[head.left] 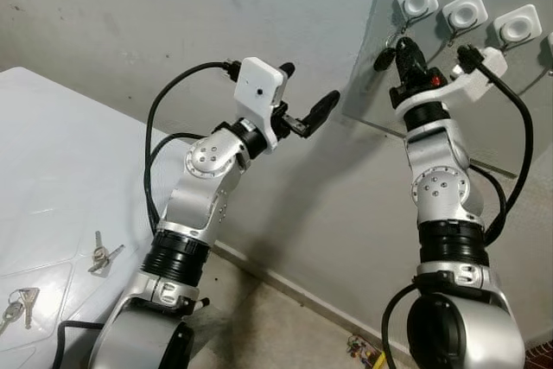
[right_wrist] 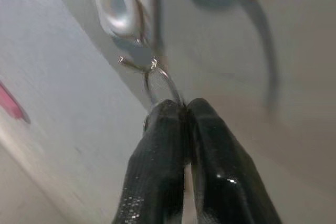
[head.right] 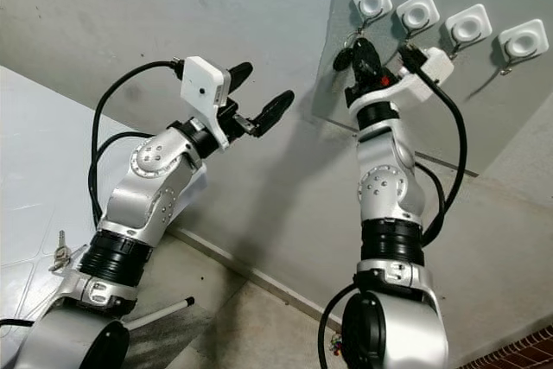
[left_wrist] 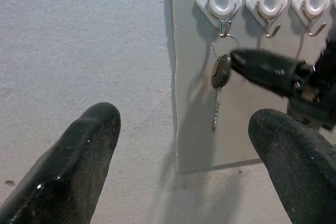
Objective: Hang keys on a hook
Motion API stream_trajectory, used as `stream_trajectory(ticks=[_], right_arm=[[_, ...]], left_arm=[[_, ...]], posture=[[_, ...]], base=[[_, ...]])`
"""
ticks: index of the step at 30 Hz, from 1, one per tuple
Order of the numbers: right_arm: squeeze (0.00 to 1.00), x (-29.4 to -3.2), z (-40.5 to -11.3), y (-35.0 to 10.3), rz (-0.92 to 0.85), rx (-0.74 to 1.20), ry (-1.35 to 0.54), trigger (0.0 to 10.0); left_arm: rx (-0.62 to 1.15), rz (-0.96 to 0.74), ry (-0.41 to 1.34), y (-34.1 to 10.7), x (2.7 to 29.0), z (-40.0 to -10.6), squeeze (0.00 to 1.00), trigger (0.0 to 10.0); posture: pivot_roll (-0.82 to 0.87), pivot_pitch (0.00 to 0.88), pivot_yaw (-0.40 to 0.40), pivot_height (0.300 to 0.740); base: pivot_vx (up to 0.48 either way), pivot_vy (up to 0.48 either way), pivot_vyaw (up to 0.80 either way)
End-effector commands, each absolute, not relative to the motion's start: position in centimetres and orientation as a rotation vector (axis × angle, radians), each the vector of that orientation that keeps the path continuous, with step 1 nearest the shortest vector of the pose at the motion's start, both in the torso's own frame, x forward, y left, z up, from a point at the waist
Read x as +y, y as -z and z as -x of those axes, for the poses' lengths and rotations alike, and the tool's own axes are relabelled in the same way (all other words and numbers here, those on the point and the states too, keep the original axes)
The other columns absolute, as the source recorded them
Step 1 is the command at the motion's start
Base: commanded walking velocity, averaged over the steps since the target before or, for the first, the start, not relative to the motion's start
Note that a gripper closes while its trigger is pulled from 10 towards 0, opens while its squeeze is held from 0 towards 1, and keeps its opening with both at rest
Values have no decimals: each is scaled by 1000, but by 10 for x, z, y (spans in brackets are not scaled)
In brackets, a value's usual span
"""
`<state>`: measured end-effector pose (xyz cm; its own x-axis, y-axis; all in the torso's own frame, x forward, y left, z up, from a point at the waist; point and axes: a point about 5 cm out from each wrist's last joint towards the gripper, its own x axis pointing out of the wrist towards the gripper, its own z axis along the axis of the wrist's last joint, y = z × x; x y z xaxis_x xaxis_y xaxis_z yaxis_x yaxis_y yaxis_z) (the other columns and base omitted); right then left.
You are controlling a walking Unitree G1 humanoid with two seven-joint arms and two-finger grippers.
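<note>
A row of white square hooks point(head.left: 465, 12) is stuck on a grey board point(head.left: 371, 84) on the wall. A dark-headed key point(left_wrist: 220, 72) on a wire ring point(left_wrist: 226, 43) hangs at the leftmost hook point(left_wrist: 221, 1), and the ring looks looped over its metal tip. My right gripper point(head.left: 399, 54) is raised to that hook and shut on the ring point(right_wrist: 157, 74), its fingertips point(right_wrist: 173, 114) pinched together just below the hook. My left gripper point(head.left: 307, 88) is held up in the air to the left of the board, open and holding nothing.
A white table point(head.left: 52, 170) is at the lower left, with two more key bunches point(head.left: 104, 255) point(head.left: 17, 304) on it. The other hooks point(head.right: 467, 23) carry nothing. The floor and skirting run below the wall, with a small colourful item point(head.left: 367, 352) on the floor.
</note>
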<state>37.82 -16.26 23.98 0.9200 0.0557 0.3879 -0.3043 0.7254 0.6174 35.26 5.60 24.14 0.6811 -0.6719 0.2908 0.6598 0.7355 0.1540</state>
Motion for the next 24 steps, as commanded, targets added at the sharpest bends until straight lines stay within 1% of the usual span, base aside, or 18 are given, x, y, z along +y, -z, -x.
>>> stream_trajectory(ticks=[1,4,5,15,21,24], right_arm=[[1000,-165,-377,-243,-746,-374,-197,10000],[1000,-162,-373,-239,-703,-376,-208,10000],[1000,-161,-371,-236,-656,-385,-207,10000],[1000,-162,-359,-214,-542,-347,-189,10000],[1000,-168,-350,-199,-504,-320,-151,10000],[1000,-172,-340,-185,-480,-286,-124,10000]], left_arm=[[-360,-49,741,-247,56,-351,0,10000],[-359,-52,731,-247,57,-352,0,10000],[-354,-49,728,-245,58,-352,0,10000],[-318,-31,675,-230,62,-352,0,10000],[-281,-9,636,-217,67,-351,0,10000],[-233,10,563,-203,78,-353,0,10000]], posture=[[1,40,-47,711],[1,40,-47,711],[1,40,-47,711],[1,40,-51,711],[1,40,-52,711],[-5,38,-52,711]], base=[[0,0,0],[0,0,0],[0,0,0],[0,0,0],[0,0,0],[0,0,0]])
